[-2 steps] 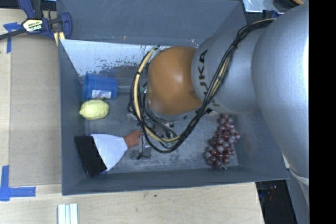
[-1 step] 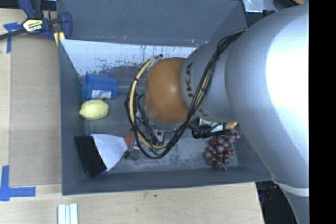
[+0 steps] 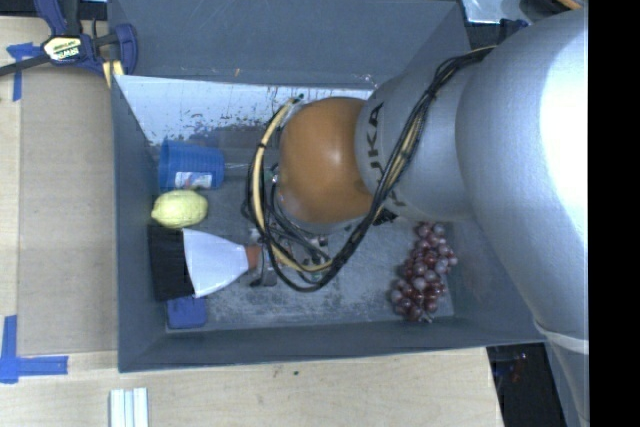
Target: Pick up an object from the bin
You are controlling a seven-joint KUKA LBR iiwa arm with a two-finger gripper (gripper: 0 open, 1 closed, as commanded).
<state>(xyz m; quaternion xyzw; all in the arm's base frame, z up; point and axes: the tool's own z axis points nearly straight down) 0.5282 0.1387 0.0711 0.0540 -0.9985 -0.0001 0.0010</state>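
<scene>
My gripper (image 3: pixel 262 267) reaches down under the orange wrist cover, in the lower middle of the bin. Its tip stands right at the right-hand corner of a white wedge-shaped thing (image 3: pixel 212 262), where a small brown bit shows. A black block (image 3: pixel 168 260) lies against the wedge's left side. Just above them rests a yellow lemon (image 3: pixel 180 210), with a blue cup (image 3: pixel 190 166) behind it. A small blue piece (image 3: pixel 187 313) lies near the bin's front wall, left of my gripper.
A bunch of dark red grapes (image 3: pixel 424 272) lies at the lower right of the bin. The arm and its cables cover the bin's middle and right. Bare floor shows between my gripper and the grapes.
</scene>
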